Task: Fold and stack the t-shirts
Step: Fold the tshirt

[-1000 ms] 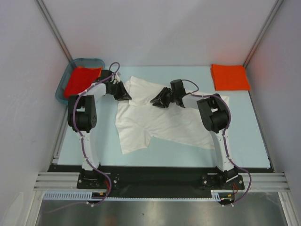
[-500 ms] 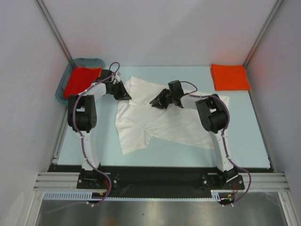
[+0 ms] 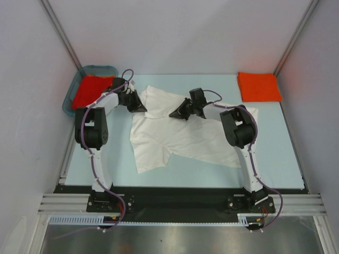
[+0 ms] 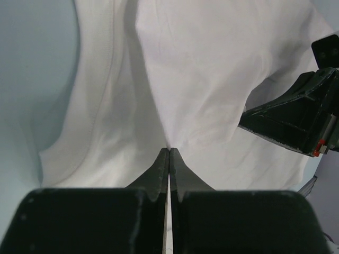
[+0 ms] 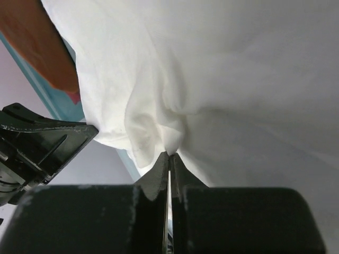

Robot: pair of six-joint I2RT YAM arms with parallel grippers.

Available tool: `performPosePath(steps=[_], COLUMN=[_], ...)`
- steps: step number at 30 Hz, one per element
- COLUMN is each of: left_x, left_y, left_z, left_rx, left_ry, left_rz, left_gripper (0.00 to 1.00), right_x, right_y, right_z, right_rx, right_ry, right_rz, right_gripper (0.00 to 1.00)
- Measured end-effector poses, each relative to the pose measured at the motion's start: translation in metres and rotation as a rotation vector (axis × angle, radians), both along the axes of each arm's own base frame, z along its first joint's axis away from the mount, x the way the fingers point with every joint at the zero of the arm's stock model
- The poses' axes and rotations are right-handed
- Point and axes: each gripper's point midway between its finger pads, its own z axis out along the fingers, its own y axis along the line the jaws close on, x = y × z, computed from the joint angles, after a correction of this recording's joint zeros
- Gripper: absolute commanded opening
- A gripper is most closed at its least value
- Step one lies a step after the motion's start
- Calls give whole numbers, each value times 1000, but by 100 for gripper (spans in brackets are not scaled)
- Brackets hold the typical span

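White tee (image 3: 185, 137) lies spread and rumpled mid-worktop (image 3: 286, 153). L jaws and R jaws, part open a sec ago, are now pressed together, each pinching the near edge of the folded-over flap; prob. ready to lift & fold. Folded orange tee (image 3: 259, 87) sits far right; another orange tee (image 3: 91, 91) lies in teal basket (image 3: 68, 105).
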Motion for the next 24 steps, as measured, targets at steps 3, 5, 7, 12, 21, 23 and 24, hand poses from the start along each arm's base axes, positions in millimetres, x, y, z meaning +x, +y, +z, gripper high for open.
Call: performPosePath(steps=[3,5,7,12,21,23,24], left_x=[-1,-4,-7,-16,-39,-40,-41], left_y=[2,4,5,6,8,9,9], left_z=[14,29,43,61,32,30,28], left_rx=[3,3,3,-5,1,6,9], left_ry=[-21,-47,-74,-105,-20,-16,-12], left_rz=[9,16,20,27,43,47,49], left_gripper=[0,0,0,0,0,0,0], right_x=[0,0,-3,-13,-28,-31,-32], right_y=[-4,-9,-13,-21,-17,-15,-15], right_z=[7,9,10,7,7,7,8], right_rx=[7,11,9,5,14,18,18], right_ry=[4,9,20,61,96,101,105], right_rz=[36,61,83,123,175,184,187], right_gripper=[0,0,0,0,0,0,0])
